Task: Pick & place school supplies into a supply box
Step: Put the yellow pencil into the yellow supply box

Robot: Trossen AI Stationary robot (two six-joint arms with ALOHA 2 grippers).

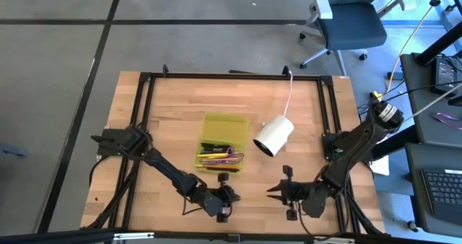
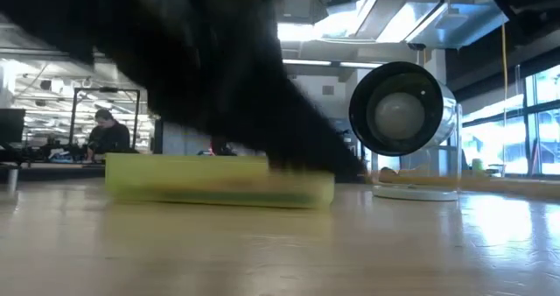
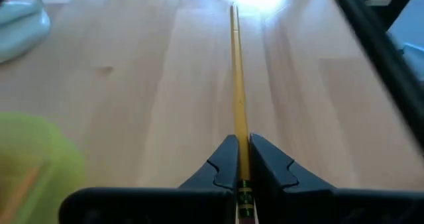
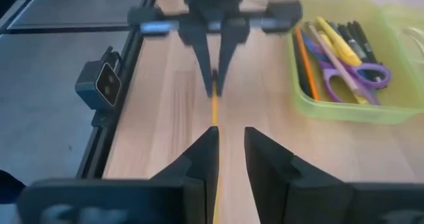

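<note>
From overhead I have the left gripper [image 1: 229, 194] low at the near edge of the table [image 1: 173, 107], just in front of the supply box [image 1: 223, 142]. Through its wrist camera I see the fingers [image 3: 222, 164] clenched on a yellow pencil [image 3: 236, 85], gripped near its end with a dark green band; the shaft runs straight out ahead over the wood. The right gripper [image 1: 278, 192] sits facing it, near the same edge, and its wrist camera looks along the pencil toward the left one. I read the right fingers [image 4: 205, 159] as slightly parted, the pencil line passing between them, but I cannot tell whether they touch it. The box lies mid-table, translucent yellow-green, already holding purple-handled scissors [image 4: 351, 71], a yellow marker [image 4: 334, 40], an orange pencil [image 4: 305, 61] and dark pens [image 4: 354, 33]. A white cylinder [image 1: 273, 136] on a cord lies just right of the box. In the low view the box sits flat, a dark arm blurred above it, and a person [image 2: 107, 131] is seated far behind.
</note>
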